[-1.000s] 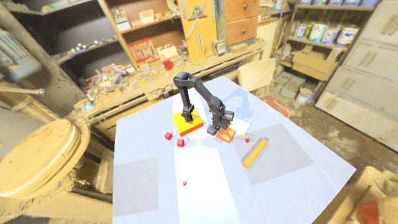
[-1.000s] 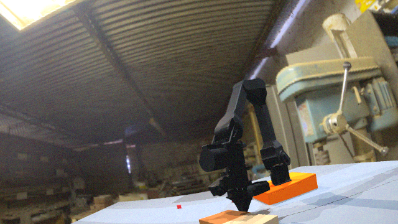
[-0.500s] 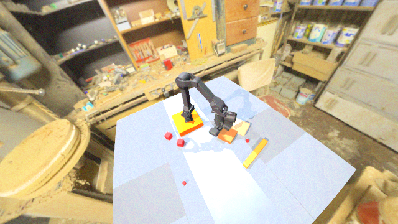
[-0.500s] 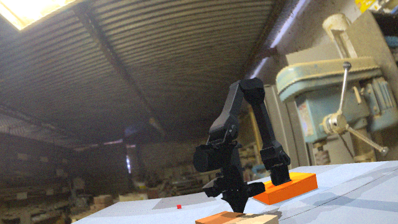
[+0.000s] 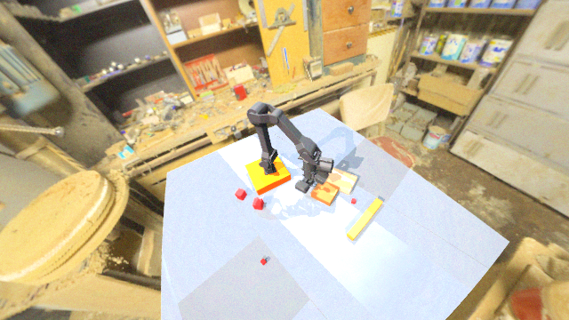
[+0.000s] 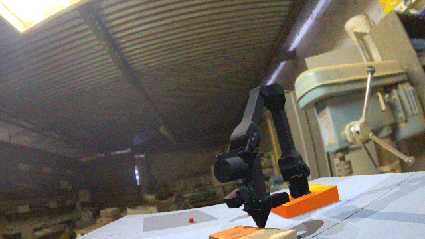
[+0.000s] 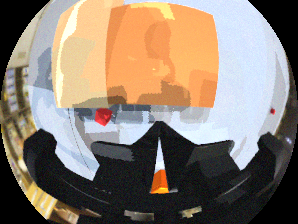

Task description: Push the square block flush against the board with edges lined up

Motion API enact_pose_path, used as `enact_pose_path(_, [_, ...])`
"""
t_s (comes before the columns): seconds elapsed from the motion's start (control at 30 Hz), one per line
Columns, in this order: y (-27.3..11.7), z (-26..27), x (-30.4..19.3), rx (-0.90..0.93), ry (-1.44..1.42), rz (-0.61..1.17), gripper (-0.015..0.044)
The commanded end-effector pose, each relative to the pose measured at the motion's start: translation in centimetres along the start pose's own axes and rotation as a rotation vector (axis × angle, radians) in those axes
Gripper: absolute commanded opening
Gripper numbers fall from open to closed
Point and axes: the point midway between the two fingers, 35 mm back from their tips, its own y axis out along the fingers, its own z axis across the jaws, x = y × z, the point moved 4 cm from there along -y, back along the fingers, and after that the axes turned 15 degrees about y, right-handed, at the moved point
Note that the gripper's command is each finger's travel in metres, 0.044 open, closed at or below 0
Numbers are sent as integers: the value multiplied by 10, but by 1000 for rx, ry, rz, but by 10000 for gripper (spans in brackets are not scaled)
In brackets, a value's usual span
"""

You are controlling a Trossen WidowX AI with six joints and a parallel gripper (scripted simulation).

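Observation:
The orange square block [image 5: 326, 195] [image 6: 230, 232] [image 7: 165, 60] lies flat on the table. The pale wooden board [image 5: 348, 183] [image 6: 275, 234] [image 7: 80, 65] lies flat along one side of it, and no gap shows between them. In the wrist view their edges nearest the gripper look level. In the top view the board reaches farther than the block at the end away from the arm. My gripper [image 6: 261, 226] [image 7: 158, 124] is shut and empty, pointing down just beyond the block's near edge, with a small gap in the wrist view. Its tip height is unclear.
A yellow bar [image 5: 364, 219] lies beyond the block and board. A small red cube [image 5: 354, 201] lies between them. Two larger red cubes [image 5: 240, 194] [image 5: 258, 204] lie near the arm's orange base [image 5: 266, 183] [image 6: 312, 206]. Another small red cube [image 5: 263, 261] [image 6: 190, 220] lies farther out.

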Motion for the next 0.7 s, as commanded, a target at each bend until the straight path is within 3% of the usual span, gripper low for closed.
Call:
enact_pose_path(0.0, [1, -2, -6, -2, 3, 0, 0])
enact_pose_path(0.43, [2, -7, -26, -3, 3, 2, 0])
enact_pose_path(0.6, [-50, -6, -22, -2, 3, 2, 0])
enact_pose_path(0.67, [-54, -6, -23, -2, 3, 1, 0])
